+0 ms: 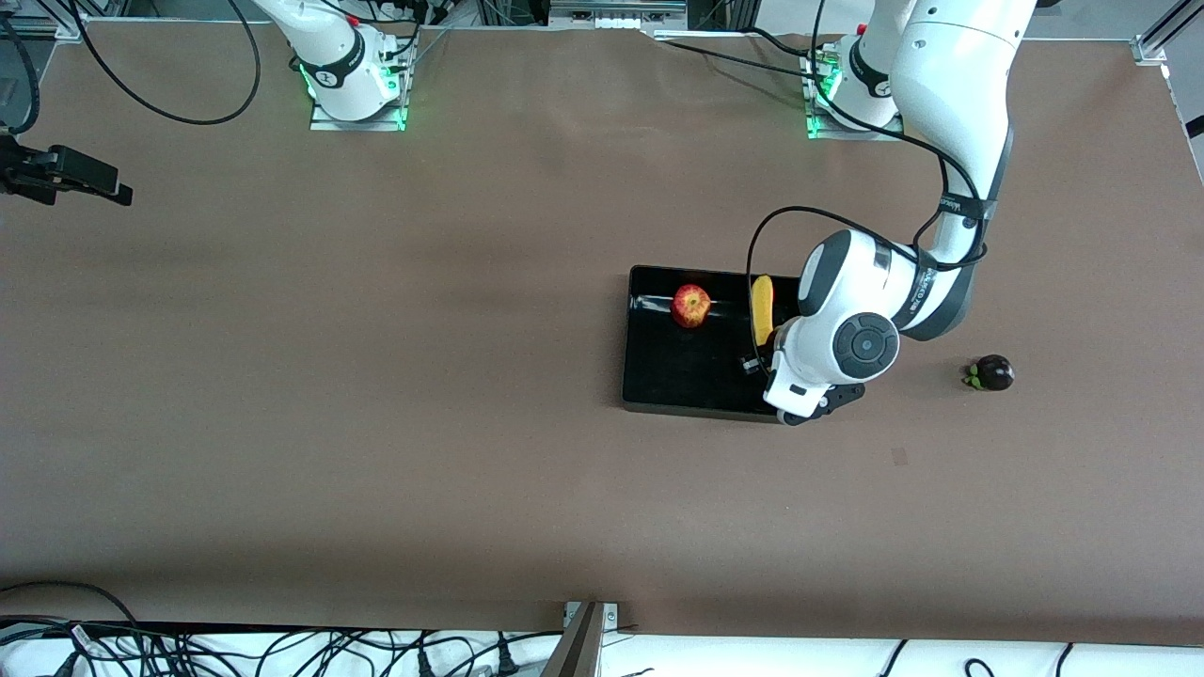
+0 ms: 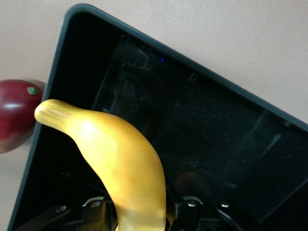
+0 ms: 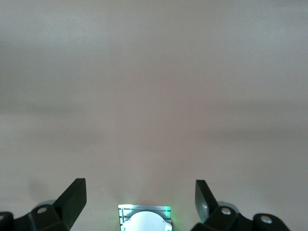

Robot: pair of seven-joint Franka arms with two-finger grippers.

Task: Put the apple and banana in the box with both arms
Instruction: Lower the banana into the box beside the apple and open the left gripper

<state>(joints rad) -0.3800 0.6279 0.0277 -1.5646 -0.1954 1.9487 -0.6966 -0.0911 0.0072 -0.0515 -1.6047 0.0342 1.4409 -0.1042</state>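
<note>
I see the left gripper (image 2: 139, 216) clenched on the banana (image 1: 763, 308), held over the box (image 1: 658, 385) at its edge toward the left arm's end. The apple (image 1: 691, 306) lies in the box. My right gripper (image 3: 139, 192) waits with fingers spread, above bare table (image 1: 376, 376). A dark mangosteen (image 1: 992, 373) sits on the table near the box.

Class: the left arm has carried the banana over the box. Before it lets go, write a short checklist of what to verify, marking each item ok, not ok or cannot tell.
1. Left gripper shut on the banana: ok.
2. Banana over the box, not the table: ok.
3. Apple already in the box, apart from the banana: ok.
4. Banana resting on the box floor: cannot tell.
5. Right gripper open, over bare table, waiting away from the box: ok.
</note>
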